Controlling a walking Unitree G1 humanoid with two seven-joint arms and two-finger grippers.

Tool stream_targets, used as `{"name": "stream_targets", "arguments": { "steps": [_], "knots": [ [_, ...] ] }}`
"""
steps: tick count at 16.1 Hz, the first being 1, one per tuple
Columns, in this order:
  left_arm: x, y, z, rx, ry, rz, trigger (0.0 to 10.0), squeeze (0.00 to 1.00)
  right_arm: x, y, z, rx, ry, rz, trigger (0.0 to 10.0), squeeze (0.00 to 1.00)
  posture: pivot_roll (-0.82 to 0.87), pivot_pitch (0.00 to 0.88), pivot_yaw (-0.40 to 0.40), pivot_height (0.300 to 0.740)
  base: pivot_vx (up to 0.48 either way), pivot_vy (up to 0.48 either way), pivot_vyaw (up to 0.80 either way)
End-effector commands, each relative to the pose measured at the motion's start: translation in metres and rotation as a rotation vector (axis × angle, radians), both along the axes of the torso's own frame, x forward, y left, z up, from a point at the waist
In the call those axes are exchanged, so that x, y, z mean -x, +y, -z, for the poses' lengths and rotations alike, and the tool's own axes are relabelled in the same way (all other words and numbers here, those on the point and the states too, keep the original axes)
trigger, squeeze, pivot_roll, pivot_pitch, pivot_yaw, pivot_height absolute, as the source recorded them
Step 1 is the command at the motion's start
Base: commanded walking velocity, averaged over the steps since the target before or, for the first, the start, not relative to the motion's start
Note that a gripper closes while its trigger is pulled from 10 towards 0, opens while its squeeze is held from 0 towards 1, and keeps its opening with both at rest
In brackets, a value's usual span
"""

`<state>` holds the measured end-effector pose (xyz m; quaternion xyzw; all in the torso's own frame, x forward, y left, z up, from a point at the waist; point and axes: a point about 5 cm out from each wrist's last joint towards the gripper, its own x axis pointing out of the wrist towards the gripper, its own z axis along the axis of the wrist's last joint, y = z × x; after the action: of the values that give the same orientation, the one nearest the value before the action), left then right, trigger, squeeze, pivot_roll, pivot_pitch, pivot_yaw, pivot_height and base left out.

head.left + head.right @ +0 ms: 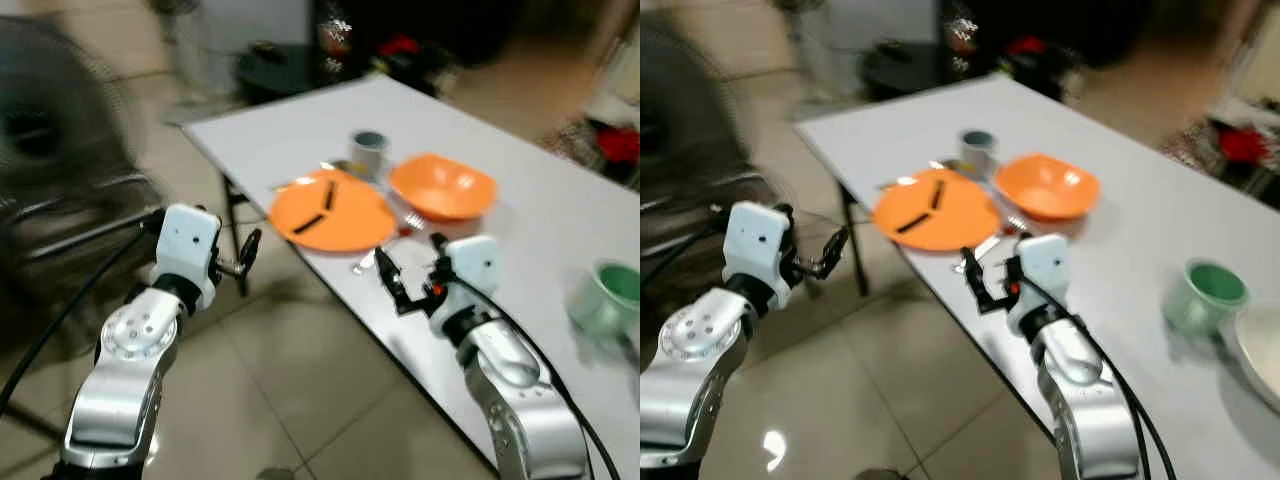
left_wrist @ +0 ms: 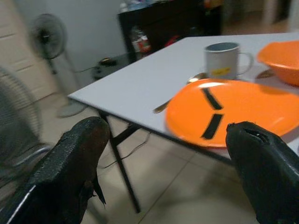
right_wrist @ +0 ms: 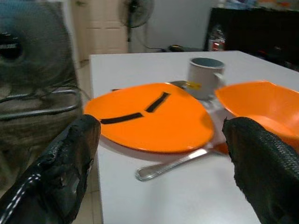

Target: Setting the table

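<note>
An orange plate (image 1: 332, 212) carrying two black strips lies near the left edge of the white table (image 1: 540, 230). Behind it stand a grey mug (image 1: 369, 150) and an orange bowl (image 1: 443, 187). A silver utensil (image 3: 175, 165) lies by the plate's near rim, and another handle (image 2: 175, 98) sticks out from under its far side. My right gripper (image 1: 408, 252) is open and empty, low over the table's near edge, pointing at the plate. My left gripper (image 1: 248, 262) is open and empty, off the table's left side above the floor. A green cup (image 1: 1203, 292) stands to the right.
A large fan (image 1: 50, 130) and a metal chair frame (image 1: 90, 215) stand on my left. Beyond the table's far end is a dark cabinet (image 2: 163, 23). A white dish (image 1: 1262, 352) lies at the table's right edge. Tiled floor (image 1: 300, 380) runs below the table.
</note>
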<state>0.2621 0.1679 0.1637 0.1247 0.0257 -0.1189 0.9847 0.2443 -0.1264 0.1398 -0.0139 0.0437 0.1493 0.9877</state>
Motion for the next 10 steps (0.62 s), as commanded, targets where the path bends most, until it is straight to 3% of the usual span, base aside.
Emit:
{"name": "stream_targets", "arguments": {
  "steps": [1, 6, 10],
  "knots": [
    [0.0, -0.003, -0.001, -0.017, -0.005, 0.002, 10.0, 0.0, -0.002, -0.009, 0.011, 0.054, 0.044, 0.058, 10.0, 1.0, 0.1, 0.0, 0.022, 0.74, 0.0, 0.0, 0.8],
    [-0.01, -0.003, -0.005, -0.023, -0.023, 0.017, 10.0, 0.0, -0.01, -0.004, 0.006, 0.016, 0.037, 0.055, 10.0, 1.0, 0.08, 0.0, 0.047, 0.74, 0.0, 0.0, 0.8],
    [-0.003, 0.0, 0.001, 0.013, -0.003, -0.013, 10.0, 0.0, -0.005, -0.002, 0.013, -0.014, 0.059, 0.041, 10.0, 1.0, 0.09, 0.0, 0.038, 0.74, 0.0, 0.0, 0.8]
  ]
}}
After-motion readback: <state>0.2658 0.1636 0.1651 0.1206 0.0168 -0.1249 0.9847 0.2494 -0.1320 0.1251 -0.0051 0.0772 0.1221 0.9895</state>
